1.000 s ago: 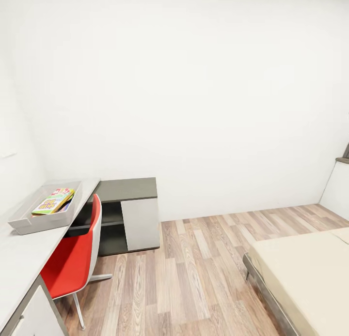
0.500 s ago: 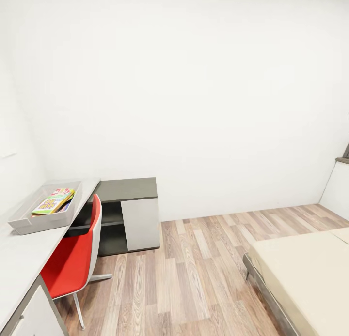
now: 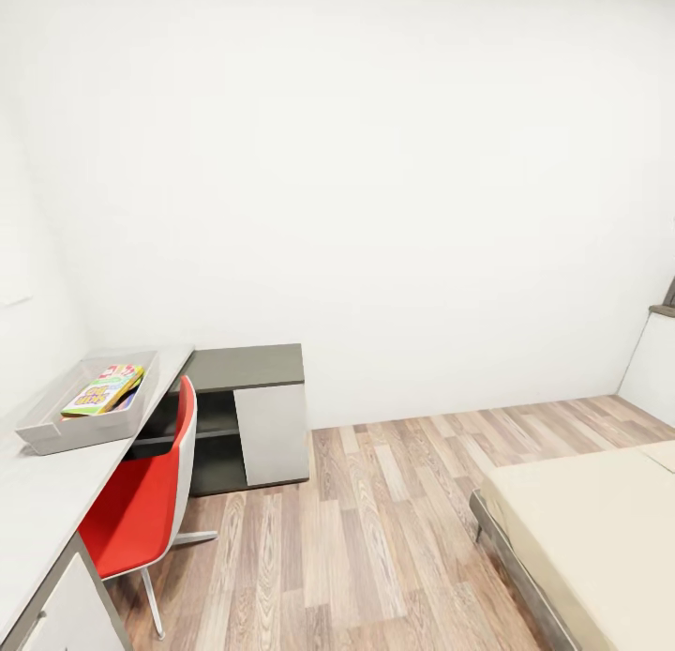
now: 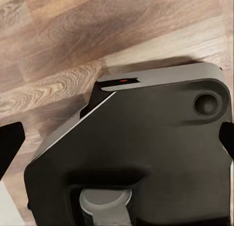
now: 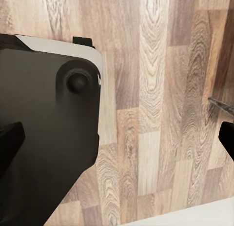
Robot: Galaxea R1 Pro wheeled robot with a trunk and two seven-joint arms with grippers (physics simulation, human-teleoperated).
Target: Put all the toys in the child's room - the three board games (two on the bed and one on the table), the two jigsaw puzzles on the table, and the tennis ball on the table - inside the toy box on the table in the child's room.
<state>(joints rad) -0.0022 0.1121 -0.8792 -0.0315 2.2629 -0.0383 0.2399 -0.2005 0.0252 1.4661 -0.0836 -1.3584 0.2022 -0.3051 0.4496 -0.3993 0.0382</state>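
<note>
Toy box [image 3: 56,431] on the bench [image 3: 37,510], games inside.
Beside the red chair [image 3: 141,501]; bed [image 3: 591,529] looks bare, so mostly done I guess. Both hands apart, holding nothing.

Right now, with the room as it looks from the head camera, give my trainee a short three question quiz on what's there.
1. True or false: the toy box sits on the floor.
2. What stands closest to the red chair? A) the bed B) the desk C) the far white wall
3. Fill in: the colourful game boxes lie inside the ____.

Key:
1. False; it rests on the pale desk top.
2. B; the chair is pulled up beside the desk, with the bed across the wooden floor.
3. Toy box.
</note>
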